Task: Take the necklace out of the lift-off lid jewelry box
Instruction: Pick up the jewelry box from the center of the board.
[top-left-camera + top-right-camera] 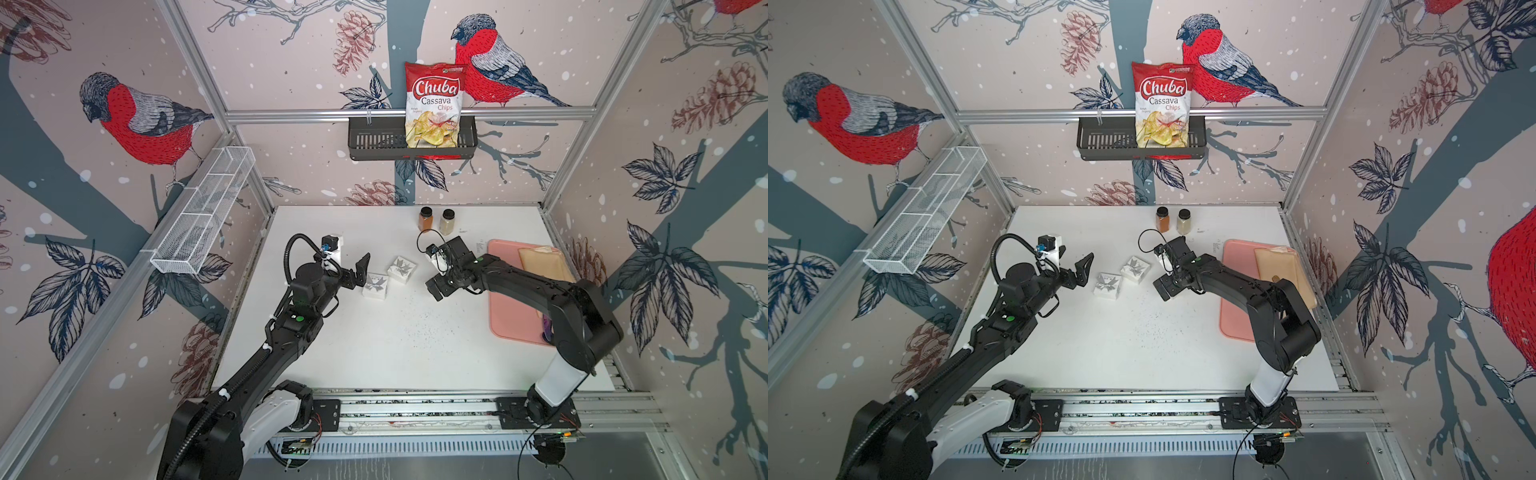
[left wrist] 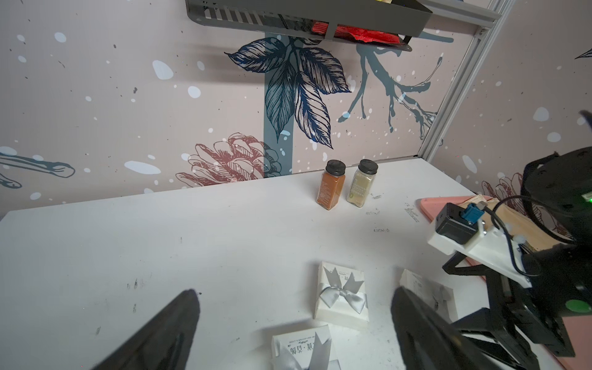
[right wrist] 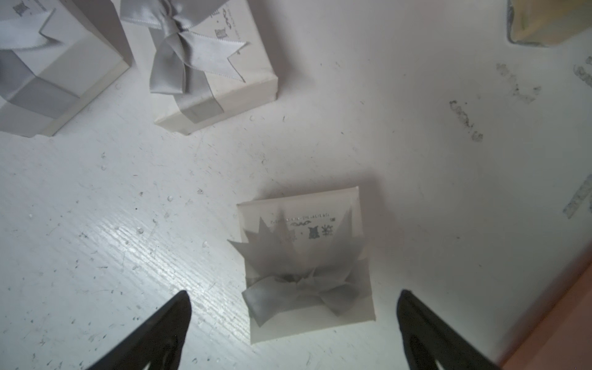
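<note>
1. White tabletop (image 1: 395,353), scuffed and speckled.
2. Near its middle: lone jewelry box (image 3: 307,272); paired jewelry boxes (image 3: 217,64) just beside each other, all with grey bows.
3. At the back edge: orange spice jar (image 1: 425,219), pale spice jar (image 1: 447,222).
4. On the right side: pink board (image 1: 511,318).

Your left gripper (image 2: 294,293): jaws spread wide, empty, reaching forward.
Your right gripper (image 3: 293,293): jaws spread wide, empty, tilted downward.

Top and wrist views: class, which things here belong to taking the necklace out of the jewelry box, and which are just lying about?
Belonging: three lidded white jewelry boxes with grey bows; left gripper, open; right gripper, open, above one box. Necklace not in sight.
Lying about: orange spice jar; pale spice jar; pink tray; chips bag; black basket; white wire basket.
</note>
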`<state>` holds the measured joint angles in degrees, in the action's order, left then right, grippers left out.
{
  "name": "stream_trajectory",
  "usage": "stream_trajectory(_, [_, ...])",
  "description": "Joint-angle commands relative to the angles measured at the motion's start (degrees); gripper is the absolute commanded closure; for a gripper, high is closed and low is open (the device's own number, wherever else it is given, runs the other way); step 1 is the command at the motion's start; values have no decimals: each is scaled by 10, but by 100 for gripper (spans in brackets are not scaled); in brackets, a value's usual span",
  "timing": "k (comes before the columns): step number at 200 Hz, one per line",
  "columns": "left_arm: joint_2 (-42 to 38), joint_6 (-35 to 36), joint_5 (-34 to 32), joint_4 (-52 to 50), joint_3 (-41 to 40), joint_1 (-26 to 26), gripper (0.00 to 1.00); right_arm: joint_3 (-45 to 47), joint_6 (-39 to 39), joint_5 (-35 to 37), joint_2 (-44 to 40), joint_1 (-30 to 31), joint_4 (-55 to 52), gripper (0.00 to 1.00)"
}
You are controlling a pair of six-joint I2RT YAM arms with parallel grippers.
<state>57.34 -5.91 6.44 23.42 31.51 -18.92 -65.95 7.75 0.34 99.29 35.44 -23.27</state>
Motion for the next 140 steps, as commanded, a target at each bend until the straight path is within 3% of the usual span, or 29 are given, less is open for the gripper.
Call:
stream_trajectory(1, [-3, 12, 10, 13, -1, -1, 2, -9, 29, -46, 10, -10, -14, 0])
stream_trajectory(47, [3, 16, 18, 14, 1, -1, 2, -7, 47, -88, 17, -20, -4, 2])
stream_trajectory(97, [8, 17, 31, 14, 2, -1, 2, -7, 43, -40, 39, -27, 13, 2])
stream_trajectory(140, [17, 18, 38, 12, 9, -1, 3, -9, 44, -50, 51, -34, 17, 2])
